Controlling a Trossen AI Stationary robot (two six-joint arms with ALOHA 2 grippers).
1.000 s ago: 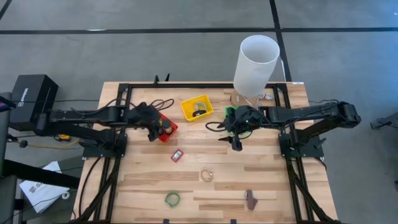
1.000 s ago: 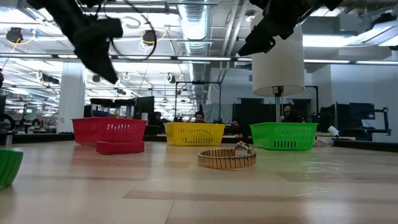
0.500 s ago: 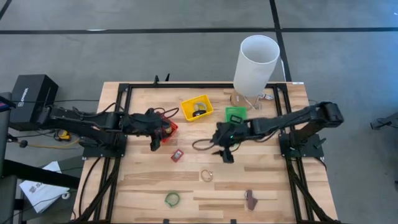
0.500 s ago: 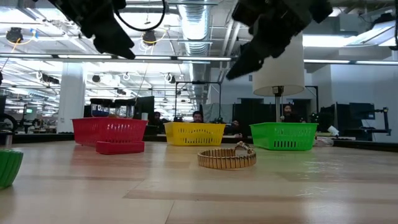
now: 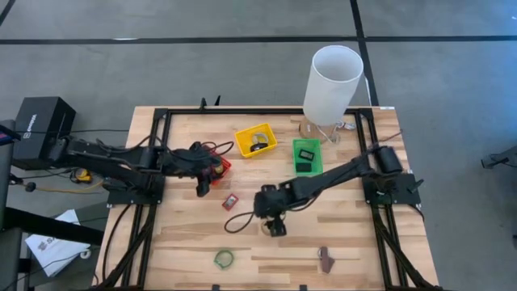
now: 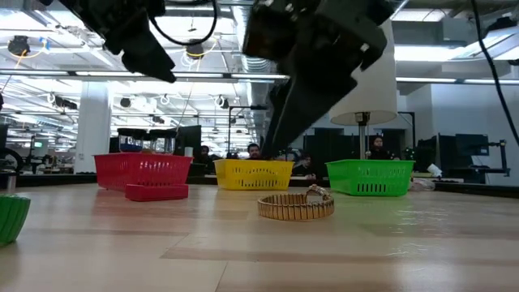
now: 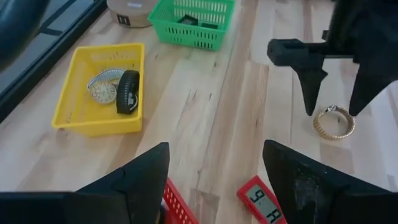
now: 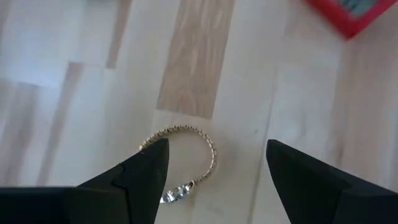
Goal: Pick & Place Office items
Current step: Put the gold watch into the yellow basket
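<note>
The right end effector (image 5: 273, 227) is hanging with its fingers spread wide just above the gold bracelet (image 8: 186, 163), which is lying flat on the table (image 5: 355, 242) near the middle; in the right wrist view the bracelet is sitting between the two dark fingers (image 8: 142, 177), untouched. The left end effector (image 5: 202, 184) is hovering over the red bin (image 5: 221, 166) at the table's left side, fingers parted and holding nothing. A small red clock (image 5: 230, 202) is lying on the wood between the two end effectors. The yellow bin (image 7: 73, 112) is holding a watch (image 7: 103, 88) and a black band (image 7: 128, 91), and the green bin (image 5: 306, 155) is sitting beside the white cylinder (image 5: 332, 83). Toward the front edge, a green ring (image 5: 224, 259) and a brown clip (image 5: 325, 259) are lying well apart.
</note>
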